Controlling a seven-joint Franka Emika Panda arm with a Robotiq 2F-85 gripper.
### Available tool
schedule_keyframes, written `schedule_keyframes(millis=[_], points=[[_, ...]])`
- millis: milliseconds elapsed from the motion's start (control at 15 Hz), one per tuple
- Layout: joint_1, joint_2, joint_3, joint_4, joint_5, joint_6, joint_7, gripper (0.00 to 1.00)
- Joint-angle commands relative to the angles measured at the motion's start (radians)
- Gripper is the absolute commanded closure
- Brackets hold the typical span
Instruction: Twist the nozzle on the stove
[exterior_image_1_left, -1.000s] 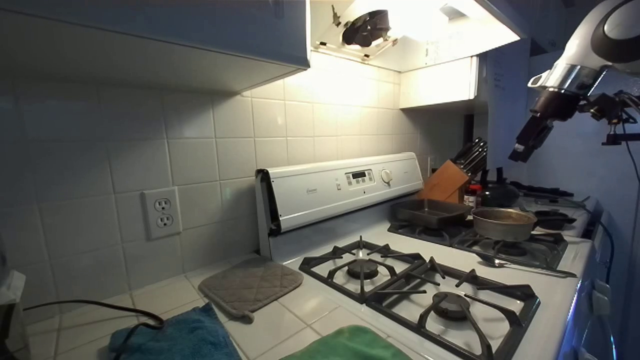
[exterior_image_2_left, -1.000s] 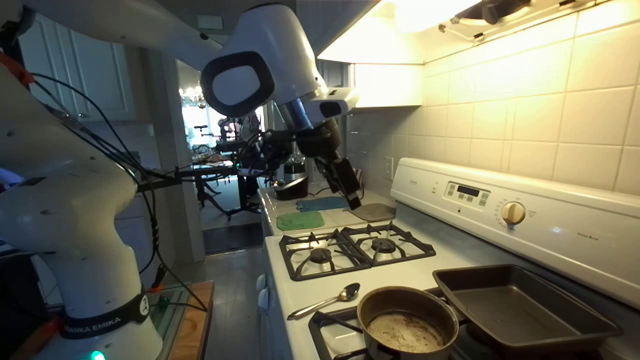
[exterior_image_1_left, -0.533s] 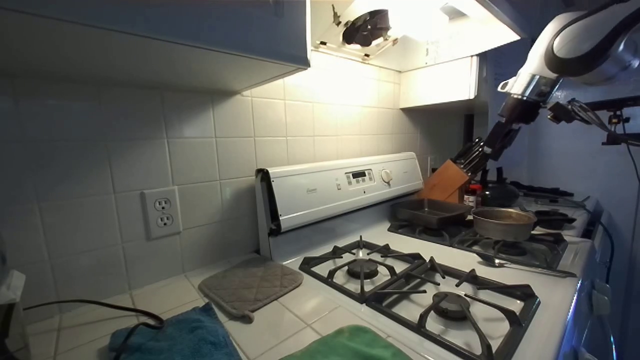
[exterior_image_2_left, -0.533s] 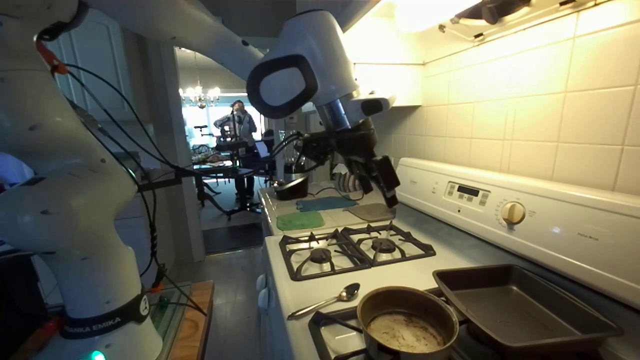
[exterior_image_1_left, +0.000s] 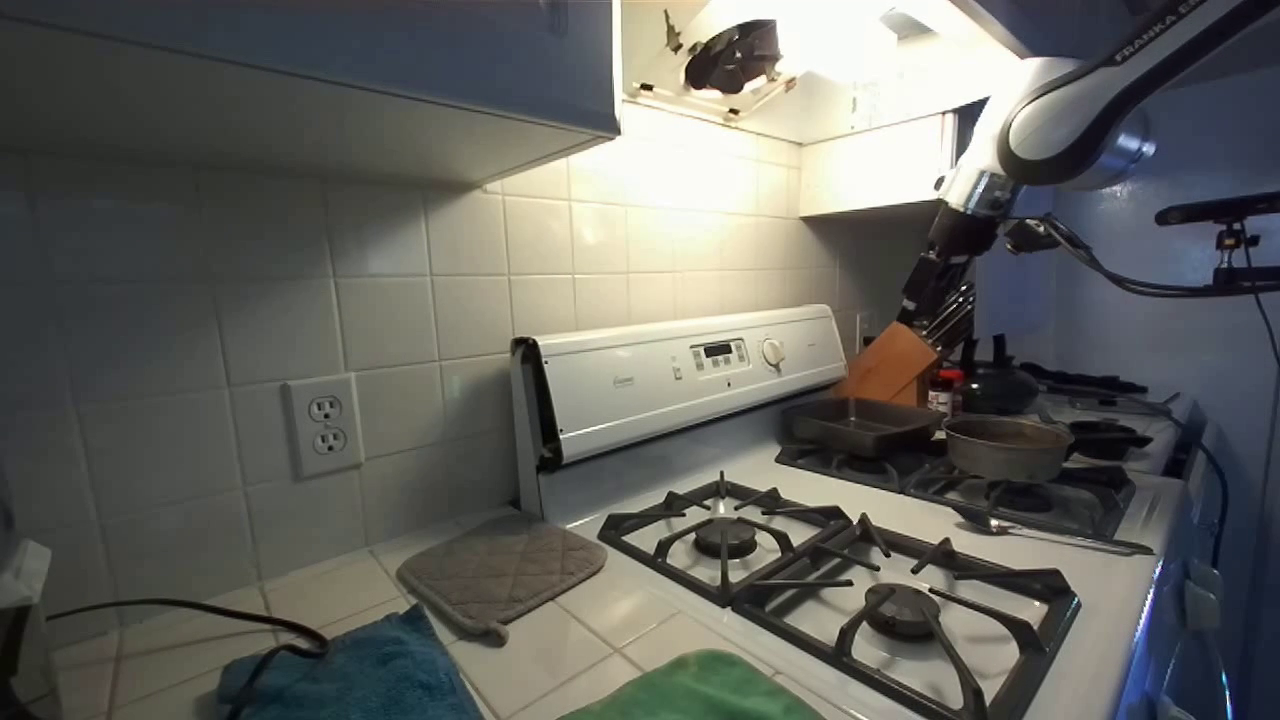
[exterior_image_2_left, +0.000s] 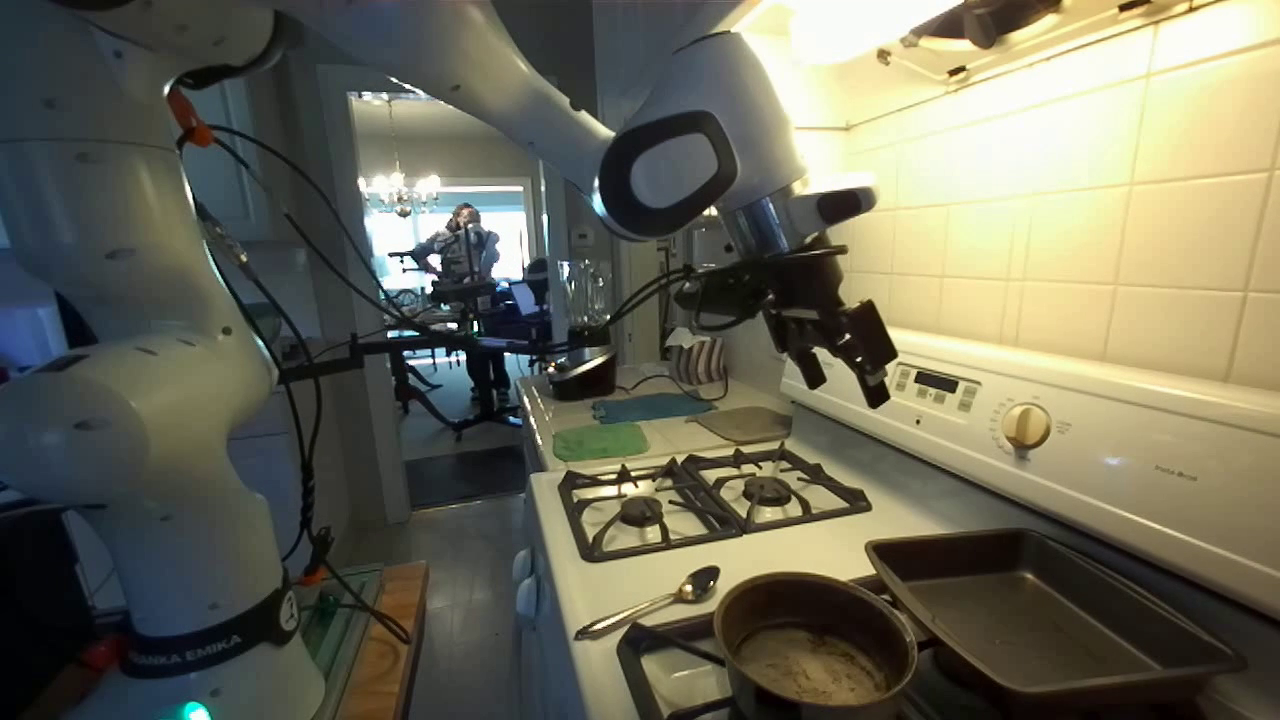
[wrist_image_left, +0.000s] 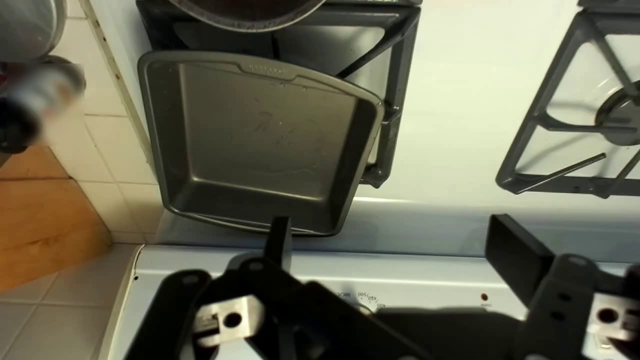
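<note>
The stove is a white gas range; its white back panel (exterior_image_2_left: 1130, 430) (exterior_image_1_left: 600, 400) carries a small dark display (exterior_image_2_left: 936, 382) and a cream round knob (exterior_image_2_left: 1026, 427). The knob also shows in an exterior view (exterior_image_1_left: 773, 352). In the wrist view only the knob's edge (wrist_image_left: 365, 309) and nearby dial numbers show; a gripper finger hides the rest. My gripper (exterior_image_2_left: 848, 385) is open and empty, above the rear of the stove, in front of the panel and apart from the knob. Its spread fingertips stand at the panel's lower edge in the wrist view. The gripper also shows in an exterior view (exterior_image_1_left: 925, 290).
A dark baking pan (exterior_image_2_left: 1050, 600) and a pot (exterior_image_2_left: 815, 660) stand on burner grates (exterior_image_2_left: 650, 545). A spoon (exterior_image_2_left: 650, 605) lies on the stovetop. A knife block (exterior_image_1_left: 890, 362) stands beyond the stove. A lit hood (exterior_image_1_left: 830, 60) hangs overhead. Cloths lie on the counter.
The arm and gripper have moved steadily across the stove toward the back panel and display. The pans, spoon and knob look the same.
</note>
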Motion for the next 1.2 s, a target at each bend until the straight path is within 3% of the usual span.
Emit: schedule_keyframes(millis=[0,867,933,1133], points=[[-0.020,0.131,0.023,0.152,-0.051,-0.003,0.069,0.00],[0.004,0.443,0.016,0.515,-0.101,-0.010,0.171,0.00],[-0.014,0.383,0.031,0.440,-0.072,-0.003,0.125,0.00],[-0.015,0.396,0.033,0.449,-0.072,-0.003,0.127,0.00]])
